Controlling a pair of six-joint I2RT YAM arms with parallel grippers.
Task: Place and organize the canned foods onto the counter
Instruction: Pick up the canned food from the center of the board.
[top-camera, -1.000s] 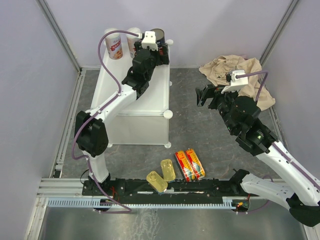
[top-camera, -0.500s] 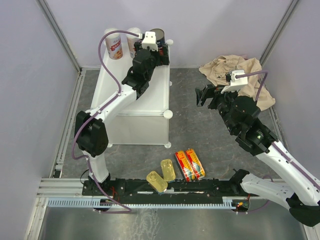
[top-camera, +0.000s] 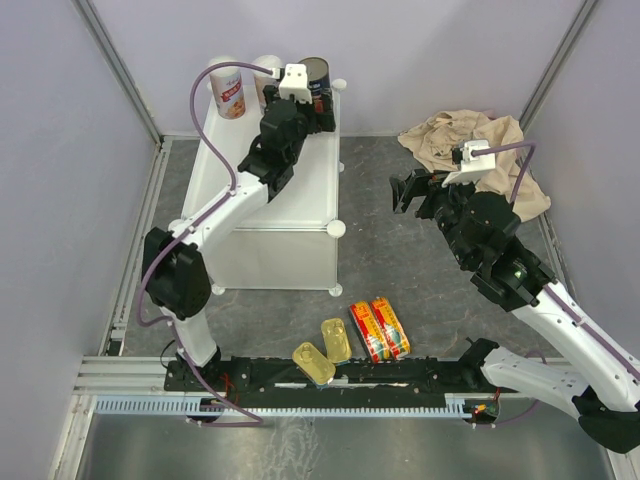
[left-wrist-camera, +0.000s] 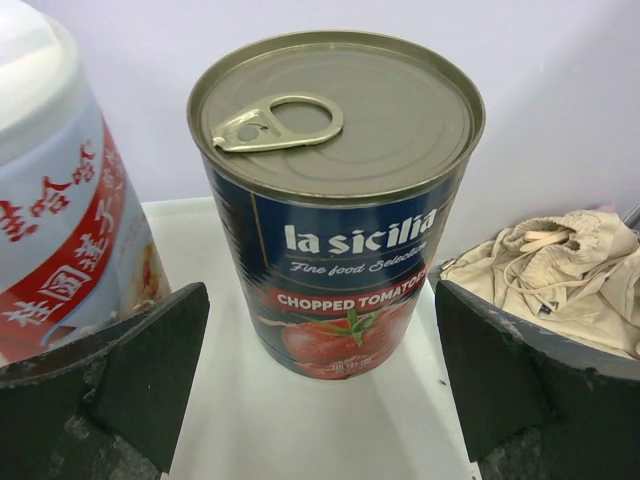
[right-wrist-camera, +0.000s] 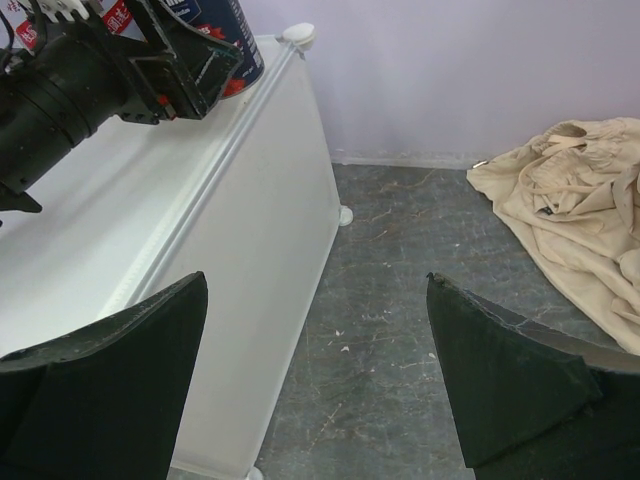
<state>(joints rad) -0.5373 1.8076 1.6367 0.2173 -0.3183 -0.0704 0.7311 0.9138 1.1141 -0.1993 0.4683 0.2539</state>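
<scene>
Left gripper (left-wrist-camera: 320, 290) spread around the tomato can (left-wrist-camera: 335, 200), without contact, at the far edge of the white table (top-camera: 310, 190). Right gripper (right-wrist-camera: 315, 280) spread, empty, right of the table.

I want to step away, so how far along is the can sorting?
Done: two white-and-red cans and the tomato can stand at the back of the counter. In hand: nothing; the left gripper is open either side of the tomato can, the right gripper open and empty. Left: two gold tins and two red-yellow tins lie on the grey surface.
</scene>
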